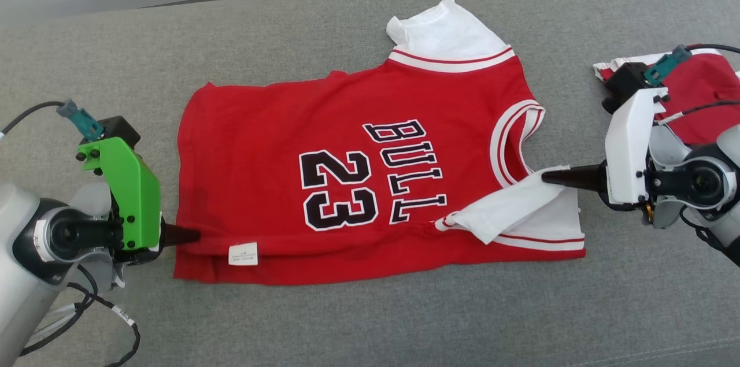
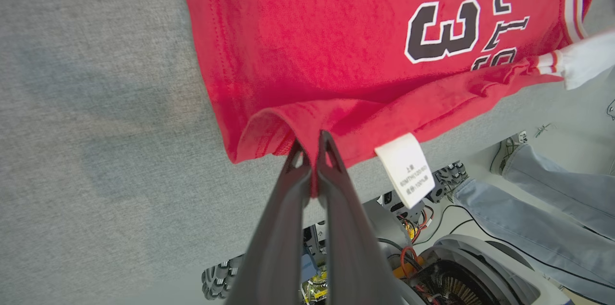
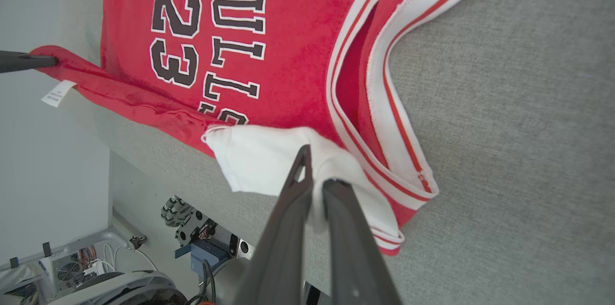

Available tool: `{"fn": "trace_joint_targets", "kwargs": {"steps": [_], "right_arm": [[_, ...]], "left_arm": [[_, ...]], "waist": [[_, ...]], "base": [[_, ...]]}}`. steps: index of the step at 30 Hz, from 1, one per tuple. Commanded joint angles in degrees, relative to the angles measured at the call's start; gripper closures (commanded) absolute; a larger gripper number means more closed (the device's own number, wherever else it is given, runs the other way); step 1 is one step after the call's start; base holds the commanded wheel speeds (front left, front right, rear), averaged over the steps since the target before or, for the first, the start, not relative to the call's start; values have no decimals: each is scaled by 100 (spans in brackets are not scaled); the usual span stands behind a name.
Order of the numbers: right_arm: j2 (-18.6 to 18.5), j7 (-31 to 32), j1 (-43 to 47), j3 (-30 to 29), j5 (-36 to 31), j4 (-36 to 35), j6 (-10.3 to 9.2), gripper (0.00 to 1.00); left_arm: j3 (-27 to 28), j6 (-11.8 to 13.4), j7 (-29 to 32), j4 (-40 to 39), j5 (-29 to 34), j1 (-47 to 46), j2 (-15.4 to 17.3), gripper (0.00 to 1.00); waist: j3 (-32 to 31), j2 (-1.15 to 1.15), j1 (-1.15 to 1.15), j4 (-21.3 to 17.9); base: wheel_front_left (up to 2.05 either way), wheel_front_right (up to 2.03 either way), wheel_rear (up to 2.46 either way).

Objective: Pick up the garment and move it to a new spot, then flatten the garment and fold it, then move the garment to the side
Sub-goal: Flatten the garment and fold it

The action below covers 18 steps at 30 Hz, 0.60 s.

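head view. red jersey, number print up, lies spread mid-frame on the grey cushion, its 6 o'clock edge raised in a ridge between the two hands. risk, as i judge it: both pinches are small and sit at opposite ends of that edge, so an uneven pull would skew the fold line or drag the whole jersey. left hand at 8 o'clock, clenched on the hem corner beside the care label. right hand at 3 o'clock, clenched on the white sleeve. second red garment lies behind the right arm at 2 o'clock; a wide swing could snag it.

left wrist view. risk: only a thin fold of hem sits between the fingers and could slip under tension. left hand closed tight, red cloth nipped at the tips. leg in jeans past the cushion edge at 4 o'clock.

right wrist view. risk: the grip is on the sleeve alone, not the red body, so lifting may just unfurl the sleeve. right hand pinched shut on white cloth at 6 o'clock; the left hand's tip at 9 o'clock grips the far corner.
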Motion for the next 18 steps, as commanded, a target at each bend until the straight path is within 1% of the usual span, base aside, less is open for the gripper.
{"fn": "trace_joint_targets", "kwargs": {"steps": [1,4,6,9,10,11,12,15,18], "right_arm": [[137,31,-116,-58,-60,184,0,100],[411,47,-270,-157,-180,575,0,100],[562,-28,-338,-230,-257,687,0,100],[697,-139,-390,-321,-377,813,0,100],[747,-177,-386,-350,-411,851,0,82],[789,-191,-370,-373,-430,879,0,63],[826,-245,-344,-413,-468,903,0,0],[866,-516,-258,-519,-595,851,0,0],[846,-948,-107,-635,-738,629,0,0]], "left_arm": [[6,-32,8,151,58,-119,-52,100],[33,-111,-82,465,51,-218,-239,100],[24,-185,-105,613,83,-257,-291,100],[63,-284,-245,780,119,-323,-389,100],[58,-317,-279,847,133,-322,-422,66],[52,-342,-301,898,134,-316,-441,13],[40,-386,-310,939,144,-301,-443,0],[-31,-598,-431,970,322,-276,-391,0],[12,-814,-870,903,571,-227,-314,0]], "waist": [[38,0,0,-36],[75,0,0,-69],[100,0,0,-84],[123,0,0,-92],[118,0,0,-93],[107,0,0,-93],[78,0,0,-95],[-45,0,0,-88],[-210,0,0,-80]], "base": [[0,0,0],[0,0,0],[0,0,0],[0,0,0],[0,0,0],[0,0,0],[0,0,0],[0,0,0],[0,0,0]]}}
